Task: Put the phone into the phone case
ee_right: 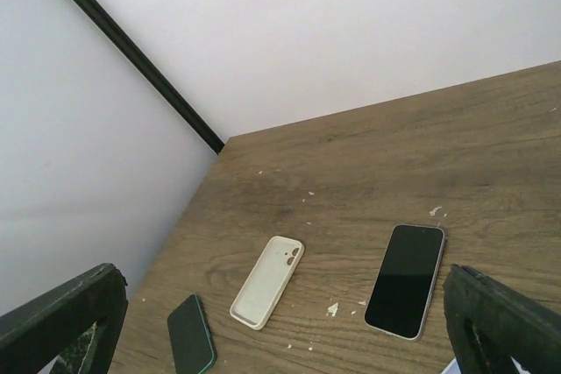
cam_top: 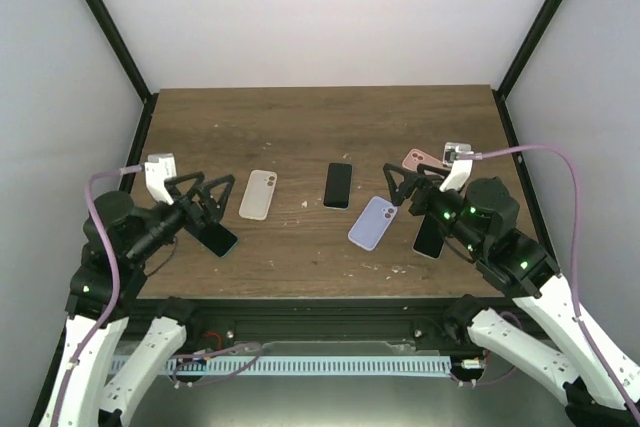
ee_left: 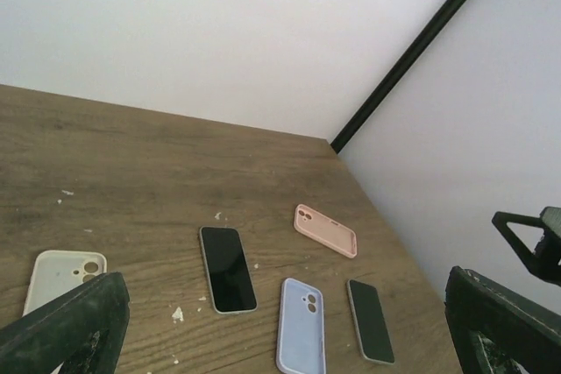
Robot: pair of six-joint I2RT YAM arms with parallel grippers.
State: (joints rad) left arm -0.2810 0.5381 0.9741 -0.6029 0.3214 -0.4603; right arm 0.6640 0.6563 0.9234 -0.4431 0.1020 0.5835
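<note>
Three phones lie face up on the wooden table [cam_top: 300,117]: a black one in the middle [cam_top: 339,185], a teal-edged one at the left [cam_top: 218,238] and a dark one at the right [cam_top: 428,237]. Three empty cases lie open side up: cream [cam_top: 258,195], lavender [cam_top: 373,222] and pink [cam_top: 418,159]. My left gripper [cam_top: 205,202] is open and empty, hovering over the teal-edged phone. My right gripper [cam_top: 405,192] is open and empty, between the lavender and pink cases. The left wrist view shows the black phone [ee_left: 228,267], lavender case [ee_left: 302,326] and pink case [ee_left: 325,229]; the right wrist view shows the cream case [ee_right: 267,279] and black phone [ee_right: 405,279].
Black frame posts [cam_top: 110,27] stand at the back corners, with white walls around the table. Small white flecks [ee_left: 178,314] are scattered on the wood. The table's rearmost strip holds nothing.
</note>
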